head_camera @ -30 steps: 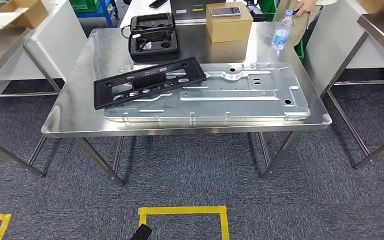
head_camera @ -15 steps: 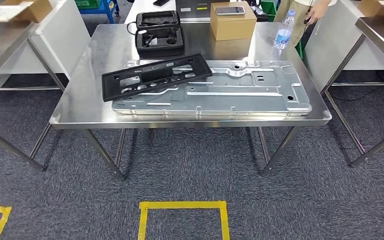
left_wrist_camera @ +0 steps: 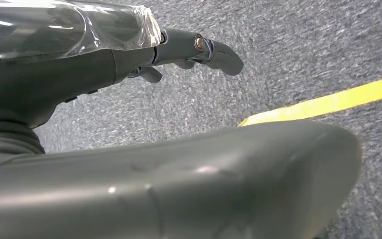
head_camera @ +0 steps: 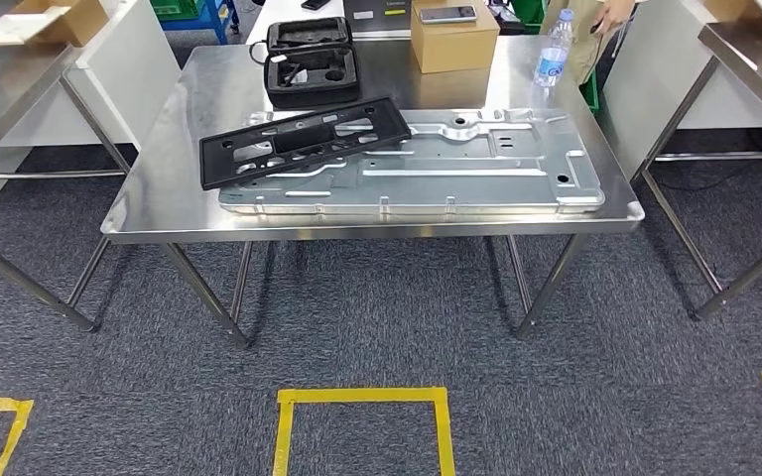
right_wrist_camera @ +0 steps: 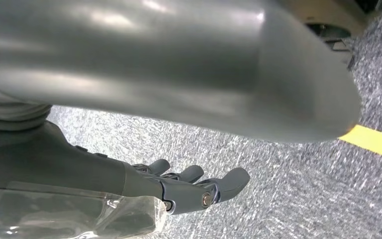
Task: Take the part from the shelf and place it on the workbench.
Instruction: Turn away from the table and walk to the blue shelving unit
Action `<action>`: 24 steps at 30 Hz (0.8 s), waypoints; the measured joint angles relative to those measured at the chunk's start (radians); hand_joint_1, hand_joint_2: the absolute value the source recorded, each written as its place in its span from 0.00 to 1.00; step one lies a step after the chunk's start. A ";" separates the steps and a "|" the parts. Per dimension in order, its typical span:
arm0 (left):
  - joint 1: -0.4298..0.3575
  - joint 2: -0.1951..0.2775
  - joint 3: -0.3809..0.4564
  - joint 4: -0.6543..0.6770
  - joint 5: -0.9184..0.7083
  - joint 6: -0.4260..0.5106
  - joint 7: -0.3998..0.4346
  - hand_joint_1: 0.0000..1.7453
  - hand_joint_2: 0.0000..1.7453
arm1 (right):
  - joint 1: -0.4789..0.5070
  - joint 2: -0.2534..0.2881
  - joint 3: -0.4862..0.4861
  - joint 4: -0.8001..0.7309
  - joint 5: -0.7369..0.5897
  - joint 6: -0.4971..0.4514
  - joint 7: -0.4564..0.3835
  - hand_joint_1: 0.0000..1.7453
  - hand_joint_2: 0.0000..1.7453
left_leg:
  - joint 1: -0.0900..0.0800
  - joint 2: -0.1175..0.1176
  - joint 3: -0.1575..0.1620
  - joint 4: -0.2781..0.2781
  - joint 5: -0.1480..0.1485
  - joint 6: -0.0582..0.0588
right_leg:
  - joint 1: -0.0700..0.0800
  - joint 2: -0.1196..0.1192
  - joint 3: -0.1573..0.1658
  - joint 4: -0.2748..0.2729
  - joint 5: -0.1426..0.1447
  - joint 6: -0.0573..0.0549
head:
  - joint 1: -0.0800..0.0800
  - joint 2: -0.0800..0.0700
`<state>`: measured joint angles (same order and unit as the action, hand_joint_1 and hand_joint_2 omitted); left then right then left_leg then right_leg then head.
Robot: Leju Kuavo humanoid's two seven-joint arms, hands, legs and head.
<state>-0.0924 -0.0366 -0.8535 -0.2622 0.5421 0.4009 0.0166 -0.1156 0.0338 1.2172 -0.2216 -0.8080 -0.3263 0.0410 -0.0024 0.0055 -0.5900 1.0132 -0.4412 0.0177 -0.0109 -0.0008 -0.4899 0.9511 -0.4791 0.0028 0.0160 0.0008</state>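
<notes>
Hands [left_wrist_camera: 189,47] [right_wrist_camera: 194,189] empty, fingers extended, over carpet [left_wrist_camera: 303,45]

I am in a factory workshop: steel workbenches [head_camera: 159,213] on grey carpet [head_camera: 377,327], yellow floor tape [head_camera: 362,397], a stamped metal panel [head_camera: 437,169], cardboard boxes [head_camera: 453,38] and green crates [head_camera: 174,8].

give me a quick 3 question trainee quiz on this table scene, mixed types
1. True or false: the black frame lies partly on the metal panel.
2. What lies on the cardboard box? A) a phone B) a cup C) a glove
3. Fill in: the water bottle stands near the table's far ____ corner.

Key: 1 true; 2 A; 3 right. Both hands, left hand and right hand, hold nothing, fingers loosely apart.
</notes>
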 joint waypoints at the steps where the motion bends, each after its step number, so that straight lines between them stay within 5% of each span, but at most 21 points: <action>1: 0.000 0.000 0.000 0.000 0.000 0.000 0.000 0.00 0.00 | -0.001 0.000 0.000 0.000 0.000 -0.001 -0.002 0.00 0.00 | 0.003 0.000 -0.022 0.059 -0.042 -0.007 | 0.000 0.000 -0.008 0.000 0.006 -0.004 | -0.001 0.000; 3: 0.000 0.001 0.000 0.000 -0.001 0.000 0.001 0.00 0.00 | -0.001 0.000 0.000 0.000 0.000 -0.001 -0.003 0.00 0.00 | 0.007 0.000 -0.070 0.200 -0.119 -0.017 | 0.000 -0.001 -0.024 0.001 0.017 -0.006 | -0.002 0.000; 5: 0.000 0.001 -0.001 0.000 -0.006 0.000 0.001 0.00 0.00 | 0.000 0.001 0.000 0.000 0.000 -0.001 -0.003 0.00 0.00 | 0.010 0.000 -0.066 0.239 -0.131 -0.020 | 0.000 -0.001 -0.039 0.001 0.028 -0.004 | -0.002 0.000; 9: -0.009 0.001 -0.006 0.000 -0.021 -0.002 0.009 0.00 0.00 | -0.001 0.002 0.000 0.000 -0.001 -0.001 -0.003 0.00 0.00 | 0.008 -0.002 0.100 -0.031 -0.040 -0.006 | 0.002 0.000 -0.053 0.002 0.043 0.008 | -0.002 0.000; 13: -0.009 0.000 -0.010 0.000 -0.032 -0.005 0.022 0.00 0.00 | -0.002 0.006 0.000 0.000 -0.006 -0.001 0.004 0.00 0.00 | 0.001 -0.003 0.115 -0.087 -0.022 0.017 | 0.002 0.000 -0.065 0.005 0.057 0.031 | -0.002 0.000; 15: -0.009 0.000 -0.010 0.000 -0.034 -0.006 0.026 0.00 0.00 | -0.001 0.007 -0.001 0.000 -0.008 -0.001 0.009 0.00 0.00 | 0.005 -0.001 0.106 -0.094 -0.006 0.034 | 0.001 0.001 -0.084 0.041 0.023 0.040 | 0.000 0.000; 19: -0.009 0.000 -0.013 0.000 -0.036 -0.007 0.032 0.00 0.00 | 0.001 0.007 -0.006 0.000 -0.014 -0.001 0.009 0.00 0.00 | 0.000 0.002 0.075 -0.094 0.020 0.047 | -0.001 0.001 -0.168 0.280 -0.120 0.049 | 0.003 0.000; 21: -0.008 0.000 -0.016 0.000 -0.036 -0.007 0.034 0.00 0.00 | 0.003 0.007 -0.010 0.000 -0.017 -0.001 0.008 0.00 0.00 | -0.001 0.004 0.064 -0.092 0.028 0.044 | -0.001 0.001 -0.136 0.261 -0.102 0.051 | 0.003 0.000; 24: -0.009 0.000 -0.019 0.000 -0.036 -0.008 0.035 0.00 0.00 | 0.000 0.007 -0.015 0.000 -0.020 -0.001 0.005 0.00 0.00 | -0.002 0.006 0.051 -0.078 0.034 0.036 | -0.001 -0.008 -0.009 0.052 -0.028 0.047 | 0.003 0.000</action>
<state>-0.1015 -0.0370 -0.8727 -0.2621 0.5061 0.3933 0.0515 -0.1158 0.0407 1.2018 -0.2216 -0.8280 -0.3269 0.0463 -0.0041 0.0119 -0.5394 0.9350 -0.4069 0.0534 -0.0120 -0.0084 -0.4988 1.0028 -0.5069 0.0500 0.0191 0.0010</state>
